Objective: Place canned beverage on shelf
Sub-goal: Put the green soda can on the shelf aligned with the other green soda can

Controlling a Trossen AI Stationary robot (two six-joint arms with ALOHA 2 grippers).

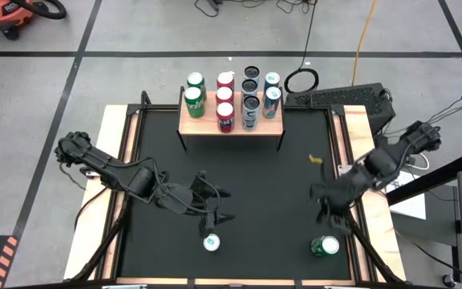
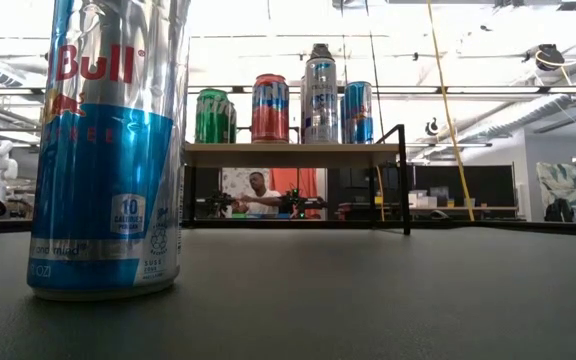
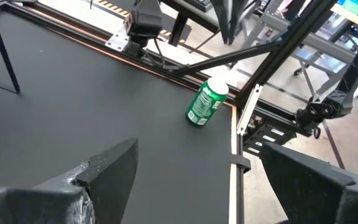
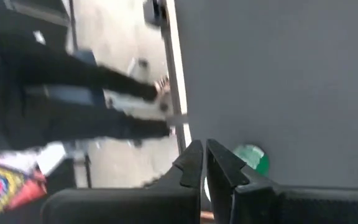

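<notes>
My left claw (image 1: pixel 215 210) is wide open over the table (image 1: pixel 255 185), holding nothing — it hangs just above and behind the Red Bull can (image 1: pixel 211 242), not touching it. That can stands upright near the table's front edge, left of centre; in the low view it fills the near left (image 2: pixel 108 150).

My right claw (image 1: pixel 321 210) is shut tight, fingers (image 4: pixel 194 165) pressed together, empty. It sits near the table's right side, just behind the green can (image 1: pixel 325 246), which stands at the front right corner. The left wrist view shows that green can (image 3: pixel 206 102) upright by the table edge.

The shelf (image 1: pixel 231 124) is at the back centre of the table, already carrying several cans: green ones on the left, red next, then dark and blue ones to the right. Both loose cans are well apart from it.

A person (image 2: pixel 258 195) is visible past the shelf legs in the low view.
</notes>
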